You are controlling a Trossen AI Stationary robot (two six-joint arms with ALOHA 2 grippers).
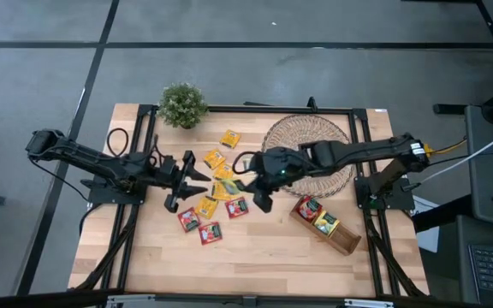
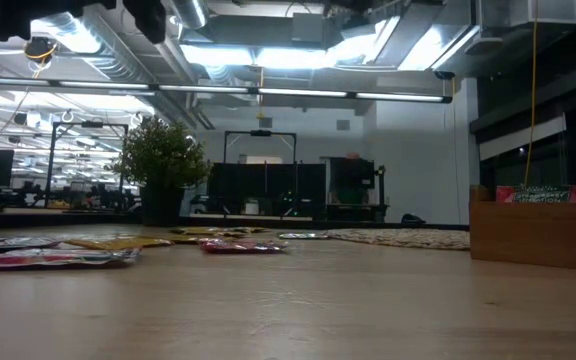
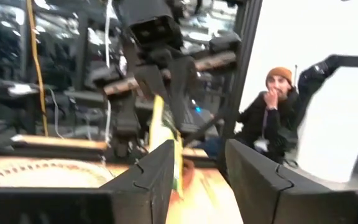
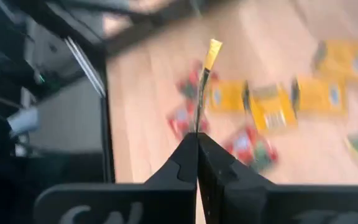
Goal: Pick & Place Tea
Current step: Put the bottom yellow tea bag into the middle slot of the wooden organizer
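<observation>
Right gripper pinching a yellow tea sachet above the desk, left gripper partly open beside it

On the pale, straight-grained wooden desk (image 1: 255, 252), flat square foil sachets (image 1: 212, 205) in yellow, red and green lie scattered around the middle; their print is too small to read. The right gripper (image 4: 197, 140) has its dark fingers pressed together on the edge of a thin yellow sachet (image 4: 207, 68), held upright above the loose ones. The left gripper (image 3: 197, 168) faces it with fingers partly open, holding nothing. A round woven mat (image 1: 315, 133) sits toward the far right edge, a long brown wooden tray (image 1: 341, 239) with two sachets in it near the right edge, a small leafy plant (image 1: 182, 104) at the far left corner
</observation>
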